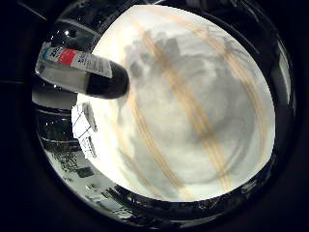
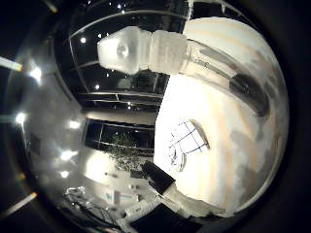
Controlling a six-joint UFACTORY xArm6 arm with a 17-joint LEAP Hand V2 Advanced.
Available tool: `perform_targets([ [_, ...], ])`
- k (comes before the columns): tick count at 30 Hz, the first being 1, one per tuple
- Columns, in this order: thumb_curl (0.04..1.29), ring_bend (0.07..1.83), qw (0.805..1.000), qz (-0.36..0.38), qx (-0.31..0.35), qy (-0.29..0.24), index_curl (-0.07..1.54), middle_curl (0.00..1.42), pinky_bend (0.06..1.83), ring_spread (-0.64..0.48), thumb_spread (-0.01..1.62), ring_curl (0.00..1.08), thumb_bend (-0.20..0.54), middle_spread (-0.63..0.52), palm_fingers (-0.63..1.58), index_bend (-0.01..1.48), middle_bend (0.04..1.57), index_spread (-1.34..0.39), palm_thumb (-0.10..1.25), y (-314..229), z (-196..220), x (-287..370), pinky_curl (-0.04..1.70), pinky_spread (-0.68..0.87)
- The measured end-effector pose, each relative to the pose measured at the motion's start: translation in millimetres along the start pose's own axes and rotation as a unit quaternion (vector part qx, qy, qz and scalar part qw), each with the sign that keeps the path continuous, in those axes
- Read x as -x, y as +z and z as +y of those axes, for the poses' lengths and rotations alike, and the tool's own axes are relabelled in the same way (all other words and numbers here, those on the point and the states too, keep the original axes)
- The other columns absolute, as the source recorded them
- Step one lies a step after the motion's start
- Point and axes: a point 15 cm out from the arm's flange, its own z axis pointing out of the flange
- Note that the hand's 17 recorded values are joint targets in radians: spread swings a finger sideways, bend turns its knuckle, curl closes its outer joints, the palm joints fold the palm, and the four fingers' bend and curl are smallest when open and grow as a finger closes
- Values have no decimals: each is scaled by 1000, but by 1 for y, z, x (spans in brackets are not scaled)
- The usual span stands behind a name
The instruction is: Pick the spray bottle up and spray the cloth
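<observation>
Over a pale tabletop (image 1: 203, 121) crossed by light wooden stripes, as seen from the little finger side palm view, a spray bottle (image 1: 82, 72) is found held above the table near the table's edge, its clear body wrapped in a label with a red patch and its base appearing dark. A grey shadow is cast across the middle of the tabletop beside the bottle. A checked cloth (image 1: 86, 126) is seen lying flat on the table just beside the bottle, close to the same edge. From the thumb side palm view, the bottle's translucent white spray head (image 2: 131, 48) is shown close to the palm, with the ribbed collar and clear body running down towards the table surface. The cloth, white with a dark grid of lines, is seen spread on the table near the bottle's foot, apart from it. A dark room with ceiling lights is visible beyond the table. No part of the hand is shown in either view, so whether the fingers are straight or curled cannot be told.
</observation>
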Motion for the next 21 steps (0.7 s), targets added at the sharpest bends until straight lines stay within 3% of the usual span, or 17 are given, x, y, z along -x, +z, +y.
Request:
perform_targets([
  [4,310,457,1000,-9,-6,5,262,348,474,213,924,264,-23,176,168,159,297,-120,472,12,-7,5,277,396],
  [9,327,599,999,-26,-25,5,289,387,441,117,943,290,-13,58,486,175,424,-163,602,28,-21,11,250,265],
  [15,356,835,999,-41,-36,-2,351,452,679,-108,949,351,-8,-103,992,214,568,-297,782,45,-32,19,254,-13],
  [17,368,886,998,-50,-34,0,400,479,722,-145,954,378,-5,-131,1123,276,624,-328,845,49,-31,23,260,-122],
  [21,394,1006,996,-79,-32,-3,546,545,807,-172,959,426,-10,-134,1349,581,836,-337,952,54,-30,37,271,-329],
])
